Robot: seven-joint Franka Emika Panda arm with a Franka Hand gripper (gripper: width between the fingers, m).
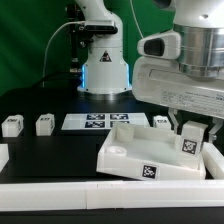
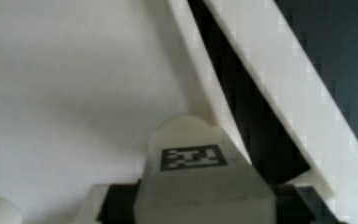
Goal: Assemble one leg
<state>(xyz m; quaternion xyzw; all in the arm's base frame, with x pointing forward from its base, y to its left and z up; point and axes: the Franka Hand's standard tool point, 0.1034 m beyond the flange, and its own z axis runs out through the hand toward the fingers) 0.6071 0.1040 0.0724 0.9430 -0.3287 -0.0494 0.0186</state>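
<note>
My gripper [image 1: 189,132] is shut on a leg [image 1: 188,145], a small white post with a black-and-white tag on its side. I hold it upright over the corner of the large white tabletop [image 1: 135,150] at the exterior view's right. The tabletop lies tilted, with a tag on its front rim. In the wrist view the leg [image 2: 197,150] sits between my black fingers [image 2: 119,200], its end pointing at the tabletop's inner face [image 2: 69,90] beside its raised rim [image 2: 247,60]. I cannot tell whether the leg touches the tabletop.
Two loose legs [image 1: 12,125] [image 1: 45,124] lie at the exterior view's left, and another [image 1: 162,120] lies behind the tabletop. The marker board [image 1: 97,122] lies before the robot base [image 1: 102,70]. A white wall [image 1: 60,190] runs along the front edge.
</note>
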